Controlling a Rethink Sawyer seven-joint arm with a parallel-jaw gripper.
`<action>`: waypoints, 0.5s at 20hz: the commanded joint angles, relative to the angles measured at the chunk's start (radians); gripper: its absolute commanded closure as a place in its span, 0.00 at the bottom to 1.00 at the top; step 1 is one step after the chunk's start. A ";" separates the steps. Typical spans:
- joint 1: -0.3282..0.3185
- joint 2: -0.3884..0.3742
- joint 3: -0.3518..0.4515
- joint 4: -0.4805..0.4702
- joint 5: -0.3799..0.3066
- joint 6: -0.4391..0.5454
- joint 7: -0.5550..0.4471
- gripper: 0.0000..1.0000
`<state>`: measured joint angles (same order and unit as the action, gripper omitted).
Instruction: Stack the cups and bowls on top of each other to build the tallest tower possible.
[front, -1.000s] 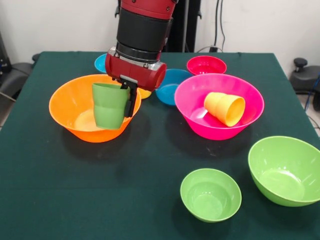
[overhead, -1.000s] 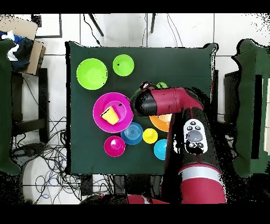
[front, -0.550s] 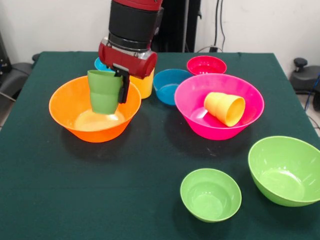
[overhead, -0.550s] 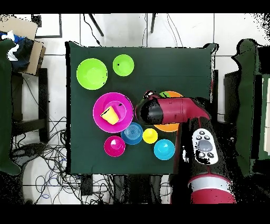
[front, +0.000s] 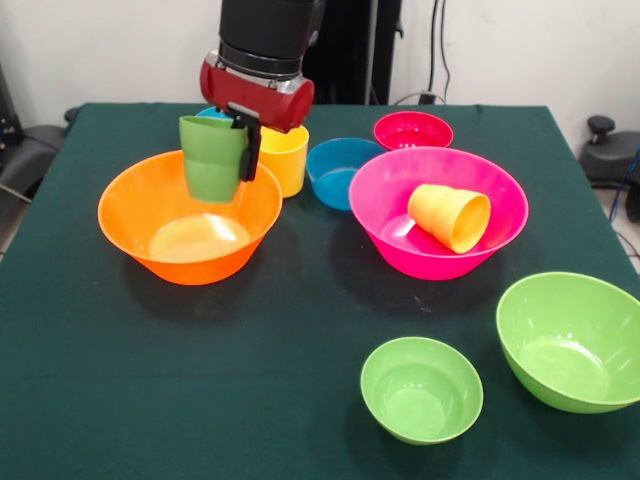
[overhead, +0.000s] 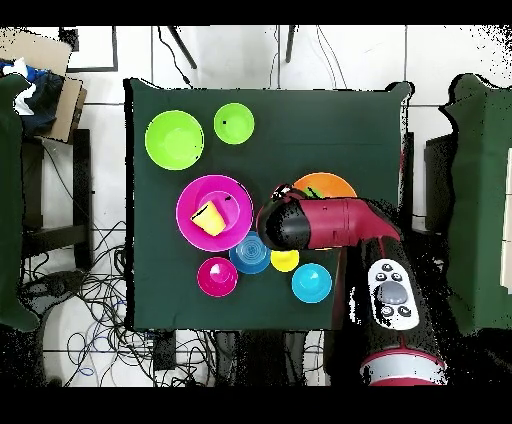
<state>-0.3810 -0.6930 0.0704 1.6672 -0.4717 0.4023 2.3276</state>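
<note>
The black gripper pinches one green plastic cup above the large orange plastic bowl, among three cups, seven bowls.

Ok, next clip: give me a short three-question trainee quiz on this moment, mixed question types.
1. True or false: the green cup is resting on the floor of the large orange bowl.
2. Multiple choice: where is the orange-yellow cup? A) upright on the table cloth; B) lying on its side in the large hot pink bowl; C) inside the small lime green bowl.
3. Fill in: the yellow cup stands upright just beside the darker ____ bowl.

Key
1. False: the gripper holds it raised above that bowl.
2. B
3. blue
</note>
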 joint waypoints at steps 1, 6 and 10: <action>0.015 0.027 0.065 0.041 -0.075 0.004 -0.096 1.00; 0.018 0.037 0.059 0.032 -0.081 -0.006 -0.091 1.00; 0.011 0.049 0.053 0.035 -0.093 -0.029 -0.087 1.00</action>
<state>-0.3795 -0.6904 0.0704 1.6687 -0.4717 0.4021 2.3276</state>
